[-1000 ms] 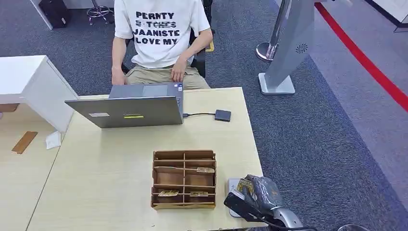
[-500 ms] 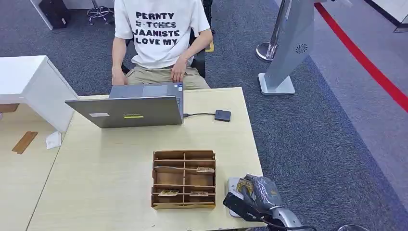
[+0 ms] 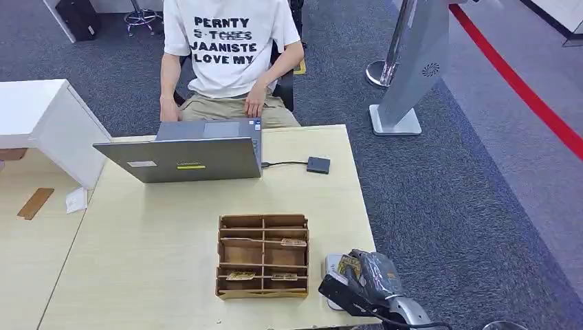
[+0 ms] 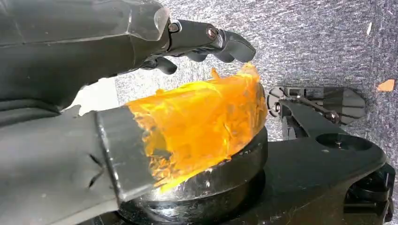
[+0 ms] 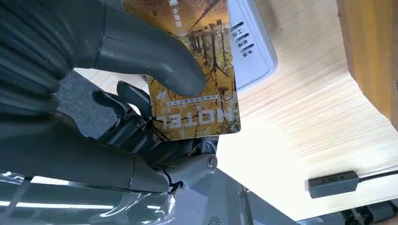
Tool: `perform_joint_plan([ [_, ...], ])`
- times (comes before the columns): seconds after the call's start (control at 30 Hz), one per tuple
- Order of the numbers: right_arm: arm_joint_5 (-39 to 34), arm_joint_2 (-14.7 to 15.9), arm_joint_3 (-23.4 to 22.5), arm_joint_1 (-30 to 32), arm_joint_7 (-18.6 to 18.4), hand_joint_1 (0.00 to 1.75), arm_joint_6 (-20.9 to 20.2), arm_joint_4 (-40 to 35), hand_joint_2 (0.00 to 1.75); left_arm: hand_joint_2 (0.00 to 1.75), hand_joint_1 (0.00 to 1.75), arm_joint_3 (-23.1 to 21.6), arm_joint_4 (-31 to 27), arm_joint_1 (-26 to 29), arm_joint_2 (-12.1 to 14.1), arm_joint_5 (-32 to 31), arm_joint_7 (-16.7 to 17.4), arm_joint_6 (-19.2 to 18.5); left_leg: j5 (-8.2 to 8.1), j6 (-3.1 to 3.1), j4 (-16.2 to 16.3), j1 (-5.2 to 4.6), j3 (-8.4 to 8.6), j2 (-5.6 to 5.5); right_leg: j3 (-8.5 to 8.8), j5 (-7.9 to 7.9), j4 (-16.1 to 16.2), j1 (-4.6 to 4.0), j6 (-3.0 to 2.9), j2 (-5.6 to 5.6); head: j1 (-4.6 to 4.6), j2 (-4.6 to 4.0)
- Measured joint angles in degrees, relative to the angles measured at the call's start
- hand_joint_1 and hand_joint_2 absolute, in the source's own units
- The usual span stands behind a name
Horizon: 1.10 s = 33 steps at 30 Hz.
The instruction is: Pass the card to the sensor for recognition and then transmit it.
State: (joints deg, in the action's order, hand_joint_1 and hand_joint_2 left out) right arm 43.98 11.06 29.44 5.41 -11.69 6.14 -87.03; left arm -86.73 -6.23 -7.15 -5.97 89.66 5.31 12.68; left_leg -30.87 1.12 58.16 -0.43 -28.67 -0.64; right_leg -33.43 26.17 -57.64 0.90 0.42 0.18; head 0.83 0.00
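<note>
My right hand (image 3: pixel 363 280) hovers at the table's near right corner and pinches a golden hotel card (image 3: pixel 348 264) between thumb and fingers. In the right wrist view the card (image 5: pixel 199 101) hangs just above the white sensor (image 5: pixel 253 49), overlapping one end of it. That sensor (image 3: pixel 331 262) lies flat on the table beside the wooden card box (image 3: pixel 263 256), which has a few cards in its slots. My left hand (image 4: pixel 94 56) hangs over the carpet; its thumb is wrapped in orange tape (image 4: pixel 202 117), its fingers are apart and it holds nothing.
A person sits at the far side behind an open laptop (image 3: pixel 182 155). A small black hub (image 3: pixel 318 164) on a cable lies to the laptop's right. The wooden table (image 3: pixel 158 240) ends just right of the sensor. A white cabinet (image 3: pixel 41 124) stands at the left.
My right hand with the card has stayed at the same spot. Nothing has moved.
</note>
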Motion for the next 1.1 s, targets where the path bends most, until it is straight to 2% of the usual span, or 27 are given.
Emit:
perform_joint_plan([
  [1.1,0.07,0.00,0.07,-0.02,-0.07,1.75,0.17,0.20,1.75,0.00,0.00,-0.37,0.00,0.00,0.00,0.00,0.00,0.00,0.00,0.00,0.00,0.00,0.03,0.00,0.03,0.00,0.00,0.00,0.00,0.00,0.00,0.00],
])
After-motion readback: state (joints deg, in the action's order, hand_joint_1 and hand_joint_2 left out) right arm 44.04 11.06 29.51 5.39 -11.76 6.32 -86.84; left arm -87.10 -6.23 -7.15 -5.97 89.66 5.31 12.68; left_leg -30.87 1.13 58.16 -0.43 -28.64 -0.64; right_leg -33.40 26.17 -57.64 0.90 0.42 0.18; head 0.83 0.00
